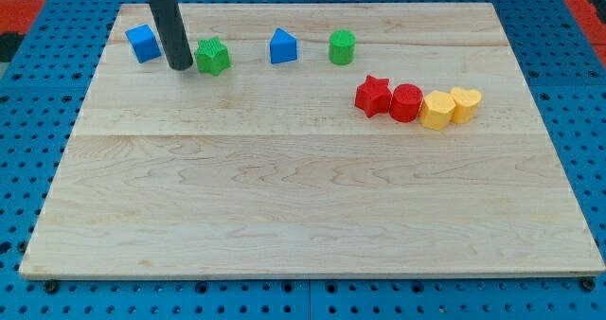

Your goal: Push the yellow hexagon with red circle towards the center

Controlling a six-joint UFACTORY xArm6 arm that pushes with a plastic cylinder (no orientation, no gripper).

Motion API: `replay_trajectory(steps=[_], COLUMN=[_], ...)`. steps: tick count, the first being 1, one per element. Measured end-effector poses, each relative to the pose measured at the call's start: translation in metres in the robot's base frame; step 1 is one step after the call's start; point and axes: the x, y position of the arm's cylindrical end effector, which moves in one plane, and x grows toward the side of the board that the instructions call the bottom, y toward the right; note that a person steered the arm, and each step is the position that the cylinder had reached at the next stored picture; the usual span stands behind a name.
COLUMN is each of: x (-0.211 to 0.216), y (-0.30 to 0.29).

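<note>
The yellow hexagon [436, 111] lies at the view's right, touching the red circle [406, 103] on its left and a yellow heart [465, 103] on its right. A red star [373, 96] touches the red circle's left side. These four form a row. My tip [181, 67] is far off at the view's upper left, between a blue cube [143, 44] and a green star [213, 56], close to the green star's left side.
A blue house-shaped block [283, 47] and a green cylinder [342, 47] stand near the view's top middle. The wooden board [303, 197] lies on a blue perforated table.
</note>
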Motion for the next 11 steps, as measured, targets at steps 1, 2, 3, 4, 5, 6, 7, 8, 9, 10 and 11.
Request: replay_trajectory(steps=[1, 2, 3, 4, 5, 6, 7, 8, 9, 10, 11], x=[0.012, -0.009, -0.035, 0.011, 0.103, 0.147, 0.137, 0.102, 0.07, 0.058, 0.041], y=[0.02, 0.041, 0.042, 0.079, 0.145, 0.258, 0.361, 0.38, 0.356, 0.333, 0.315])
